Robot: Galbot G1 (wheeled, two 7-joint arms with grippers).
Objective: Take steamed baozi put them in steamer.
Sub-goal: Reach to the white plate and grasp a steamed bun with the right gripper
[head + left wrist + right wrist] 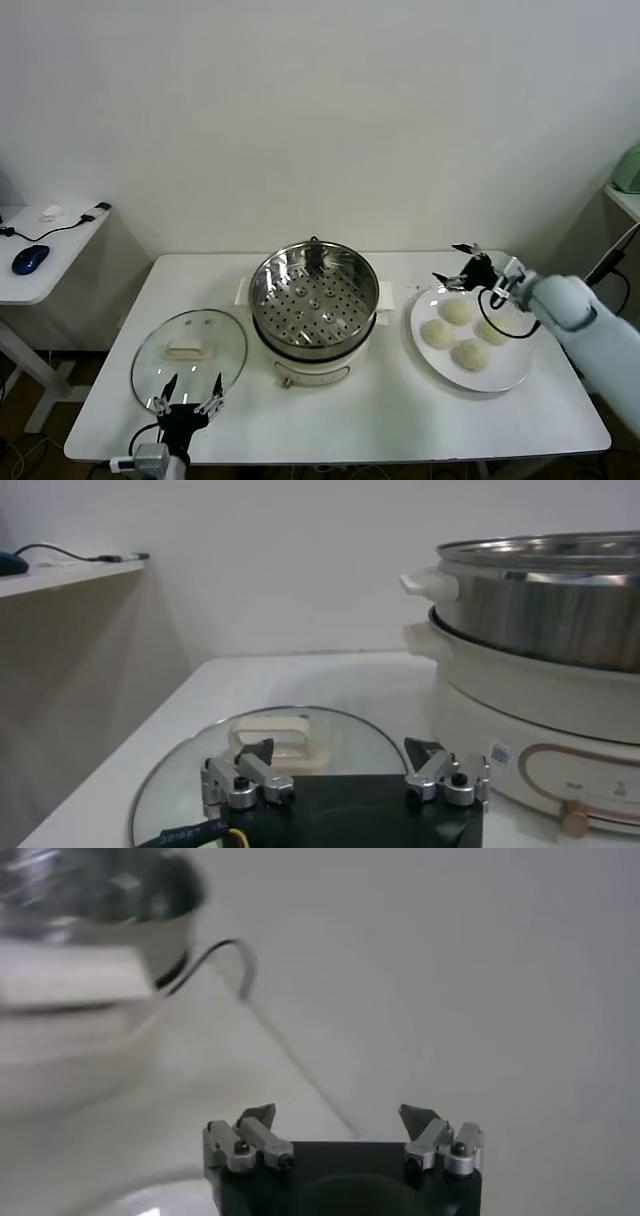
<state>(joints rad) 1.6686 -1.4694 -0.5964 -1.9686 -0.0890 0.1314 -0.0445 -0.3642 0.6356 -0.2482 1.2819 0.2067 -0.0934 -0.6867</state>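
Note:
Several cream-white baozi [460,332] lie on a flat white plate [505,377] at the right of the table. The steel steamer [314,294] stands on its cream pot base at the table's middle and holds nothing; it also shows in the left wrist view [545,610] and in the right wrist view [90,908]. My right gripper [458,263] is open and empty, hovering just beyond the plate's far left edge; its open fingers show in its wrist view [340,1128]. My left gripper [190,392] is open and empty at the table's front left, over the near edge of the glass lid [330,745].
The round glass lid [189,347] with a white handle lies left of the steamer. A side desk [40,250] with a blue mouse stands at far left. A black cable [235,978] runs on the table behind the steamer. A white shelf [625,195] is at far right.

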